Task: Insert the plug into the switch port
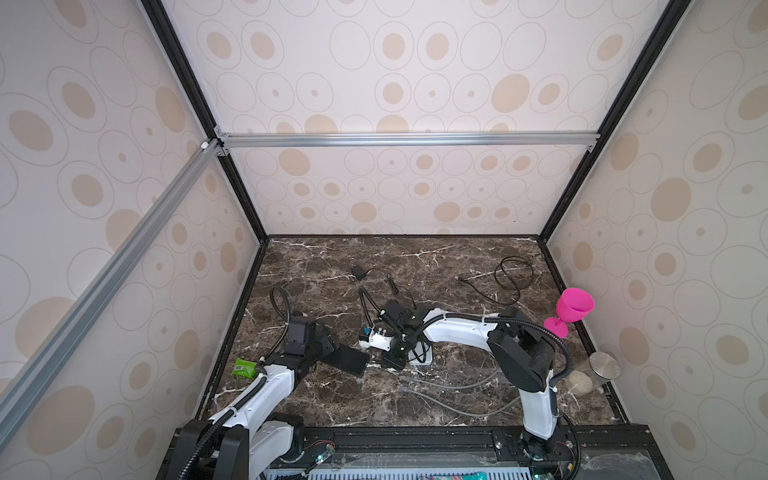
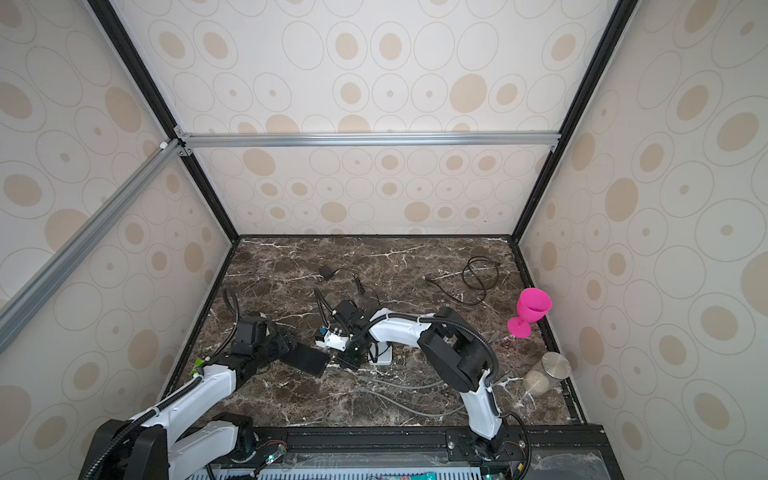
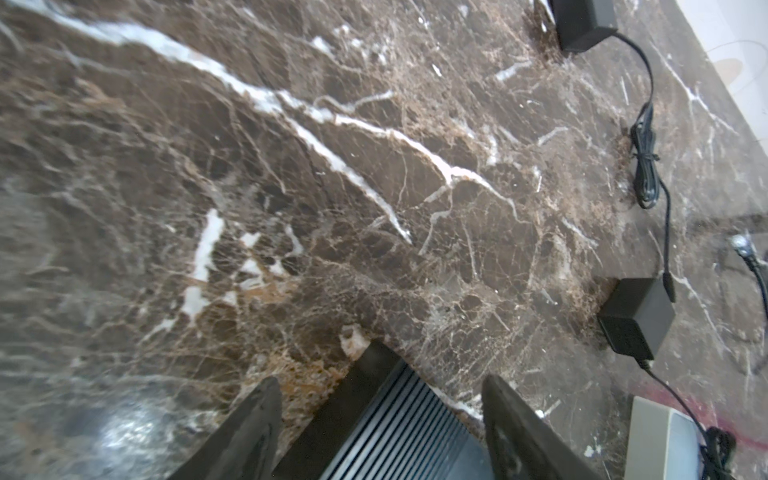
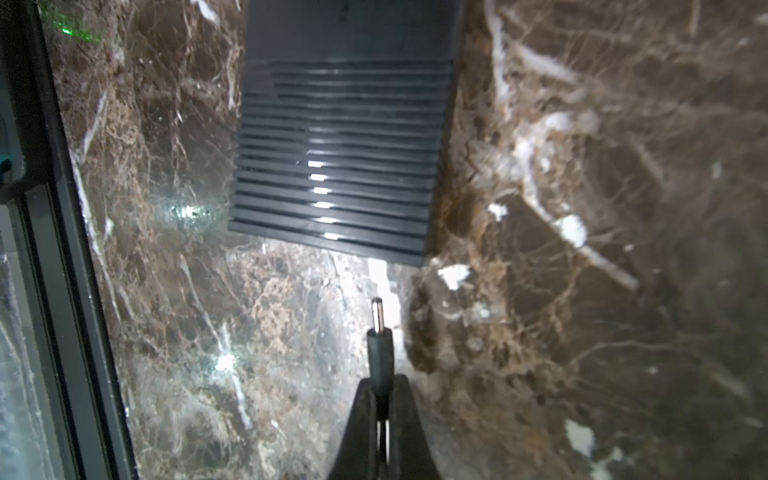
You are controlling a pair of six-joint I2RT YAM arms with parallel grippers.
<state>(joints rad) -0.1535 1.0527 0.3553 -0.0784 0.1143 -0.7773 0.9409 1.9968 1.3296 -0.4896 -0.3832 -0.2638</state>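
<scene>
- Plug (image 4: 380, 340) position: black barrel plug with its metal tip forward, pinched at the sleeve by the clenched right hand (image 4: 382, 399). The tip aims at the near edge of the switch (image 4: 340, 158) but stands apart from it, with bare desk (image 4: 582, 332) between.
- Switch position: flat black ribbed box lying on the desk between the two arms.
- Left hand (image 3: 380, 381): released. Its fingers (image 3: 253, 424) stand either side of the switch's end with desk showing in both gaps, so nothing braces the box.
- Risk, judged: a push from the plug may slide the unbraced switch along the smooth desk instead of seating. The cause would be the slack left hand.
- Risk, judged: no view shows the port. The plug lines up a little off the middle of the edge, so a wrong height or side offset would drive the tip into the casing and tilt the plug in its narrow pinch.
- Risk, judged: the dark cable looped on the white block (image 1: 419, 355) may tug as the right arm advances.
- View differences: only the right wrist view shows the plug tip and its gap to the switch, because in both top views the right arm's wrist covers the plug.
- Only the left wrist view shows the finger gaps, and a black adapter (image 3: 636, 318) nearby.
- Only the top views show both arms together, and the pink goblet (image 1: 573, 307) well apart.
</scene>
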